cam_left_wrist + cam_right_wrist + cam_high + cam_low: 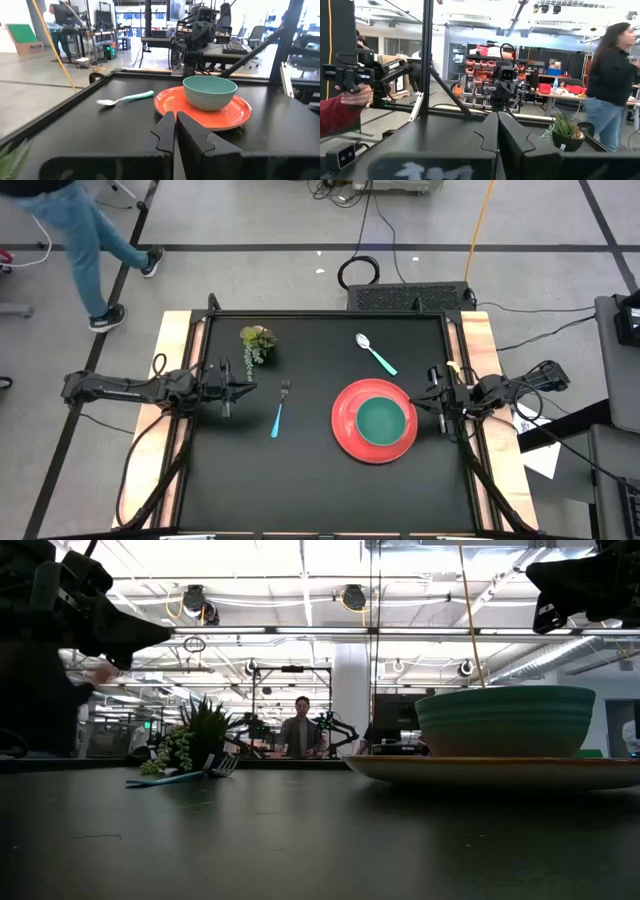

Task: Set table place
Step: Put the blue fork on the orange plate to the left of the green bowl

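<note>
Lying beside plate (345, 425): right gripper (437, 398).

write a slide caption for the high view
Teal bowl on red plate, fork and spoon apart, both claws shut at table sides.

1. A wide bare stretch of the table (300, 480) is lying open along the near edge, with nothing standing on it from one wooden side strip to the other.
2. The red plate (345, 430) carrying the teal bowl (381, 421) is blocking the way just in front of the right gripper (436, 402), which is hanging with its fingers together.
3. The spoon (376, 354) is lying beyond the plate, leaving a narrow lane between them.
4. The fork (279, 408) is lying flat ahead of the left gripper (246, 391), whose fingers are pressed together, with bare table between.
5. The plant sprig (258, 343) is standing up near the far edge, just beyond the left gripper.
6. Clear table is lying between fork and plate.
</note>
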Robot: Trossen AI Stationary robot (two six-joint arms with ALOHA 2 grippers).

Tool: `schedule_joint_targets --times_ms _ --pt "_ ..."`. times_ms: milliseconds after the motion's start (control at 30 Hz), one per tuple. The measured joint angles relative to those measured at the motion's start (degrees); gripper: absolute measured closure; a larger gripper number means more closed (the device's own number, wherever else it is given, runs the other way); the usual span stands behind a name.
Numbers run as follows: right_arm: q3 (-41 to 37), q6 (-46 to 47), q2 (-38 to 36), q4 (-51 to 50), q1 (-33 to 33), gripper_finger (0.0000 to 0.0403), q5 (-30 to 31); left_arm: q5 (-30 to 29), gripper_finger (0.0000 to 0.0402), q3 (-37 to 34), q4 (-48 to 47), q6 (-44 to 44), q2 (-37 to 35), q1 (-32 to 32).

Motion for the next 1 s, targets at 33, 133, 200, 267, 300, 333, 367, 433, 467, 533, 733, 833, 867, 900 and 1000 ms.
schedule_joint_targets --times_ms 33,133,200,267,300,333,367,433,467,533,733,833,867,900,1000 --pt "0.0 0.0 0.0 -0.5 0.0 0.0403 0.0 0.2 0.0378 0.0 0.0 -0.6 0.0 0.0" --pt "0.0 0.0 0.0 -1.7 0.0 0.0403 -0.1 2.4 0.0378 0.0 0.1 0.6 0.0 0.0" --pt "0.0 0.0 0.0 -2.6 0.0 0.0403 -0.2 2.8 0.0378 0.0 0.7 1.3 0.0 0.0" --pt "0.0 0.0 0.0 -2.7 0.0 0.0403 -0.2 1.9 0.0378 0.0 3.3 0.7 0.0 0.1" --pt "0.0 -0.4 0.0 -2.6 0.0 0.0403 -0.2 1.2 0.0378 0.0 5.3 -0.4 0.0 0.1" --pt "0.0 -0.9 0.0 -2.5 0.0 0.0403 -0.2 0.7 0.0378 0.0 7.7 -2.0 0.0 0.1" --pt "0.0 -1.3 0.0 -2.4 0.0 0.0403 -0.2 0.5 0.0378 0.0 10.1 -3.6 0.0 0.1" --pt "0.0 -1.9 0.0 -2.4 0.0 0.0403 -0.2 0.9 0.0378 0.1 13.5 -5.9 0.0 0.1" --pt "0.0 -2.1 0.0 -2.3 0.0 0.0403 -0.2 1.3 0.0378 0.3 13.6 -6.4 0.0 0.1" --pt "-0.1 -2.4 0.0 -2.3 0.0 0.0403 -0.2 1.4 0.0378 0.8 13.0 -7.4 0.0 0.0" --pt "-0.1 -2.6 0.0 -2.3 0.0 0.0403 -0.2 1.4 0.0378 4.4 10.5 -9.9 5.0 0.1" --pt "-0.1 -2.8 0.0 -2.3 0.0 0.0403 -0.2 1.4 0.0378 7.3 6.8 -10.0 8.7 0.1" --pt "-0.1 -2.9 0.0 -2.3 0.0 0.0403 -0.2 1.4 0.0378 8.4 4.5 -10.4 10.2 0.1" --pt "-0.1 -3.0 0.0 -2.3 0.0 0.0403 -0.2 1.4 0.0378 9.6 1.6 -10.9 11.7 0.1" --pt "-0.1 -3.0 0.0 -2.3 0.0 0.0403 -0.2 1.4 0.0378 14.1 -6.8 -12.2 16.5 0.1"
